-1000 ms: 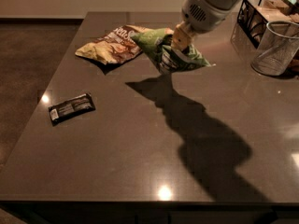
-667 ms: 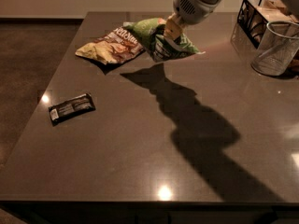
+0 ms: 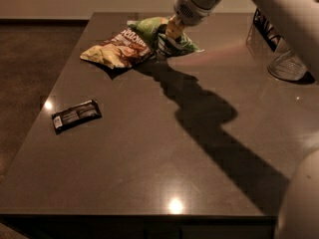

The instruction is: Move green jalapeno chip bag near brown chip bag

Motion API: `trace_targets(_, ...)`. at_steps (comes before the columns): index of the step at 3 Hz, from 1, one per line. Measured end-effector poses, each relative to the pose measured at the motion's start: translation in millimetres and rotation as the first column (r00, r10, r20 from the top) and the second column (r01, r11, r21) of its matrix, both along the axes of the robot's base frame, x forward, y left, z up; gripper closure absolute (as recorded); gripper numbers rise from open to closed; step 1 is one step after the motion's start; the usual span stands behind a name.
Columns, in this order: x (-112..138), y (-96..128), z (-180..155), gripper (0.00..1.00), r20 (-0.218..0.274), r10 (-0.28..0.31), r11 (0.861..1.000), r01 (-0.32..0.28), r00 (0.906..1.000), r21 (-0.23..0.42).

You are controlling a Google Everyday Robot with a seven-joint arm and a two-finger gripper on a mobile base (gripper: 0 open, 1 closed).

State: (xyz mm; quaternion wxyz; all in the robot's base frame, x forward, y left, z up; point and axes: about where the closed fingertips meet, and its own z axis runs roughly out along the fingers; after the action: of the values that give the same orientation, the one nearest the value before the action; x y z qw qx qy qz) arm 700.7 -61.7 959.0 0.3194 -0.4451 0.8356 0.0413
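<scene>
Camera view: the pincer [image 3: 168, 36] hangs over the far edge of the desk [image 3: 164, 153], a little left of that edge's middle. It is starting to let go of the green jalapeno chip bag [image 3: 148, 28], whose foil bunches up around the fingers.

A second ago the bag was held further right and nearer the middle of the desk, with its left end already overlapping the brown chip bag [image 3: 119, 48] in view. Since then the arm has carried it left and toward the far edge. The green bag's left side still meets the right end of the brown bag, touching or slightly overlapping it. The brown bag has not shifted. The small black wrapped bar [image 3: 76, 116] by the left edge, and the glass container [image 3: 286, 66] and wire basket [image 3: 263, 26] toward the far right corner, are also where they were.

For the task, the carry looks as good as done, since the green bag is already beside the brown one. Whether it rests on the desk or hangs just above it cannot be told. What probably remains is to finish letting go and lift away without dragging either bag.
</scene>
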Motion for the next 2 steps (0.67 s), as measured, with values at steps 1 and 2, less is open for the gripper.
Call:
trace_targets(1,22.2,10.1,-17.2,0.51,-0.006,0.020,1.000,-0.020,0.9998,0.021)
trace_targets(2,21.4,11.3,-18.3,0.28,-0.009,0.021,1.000,-0.021,0.9997,0.019)
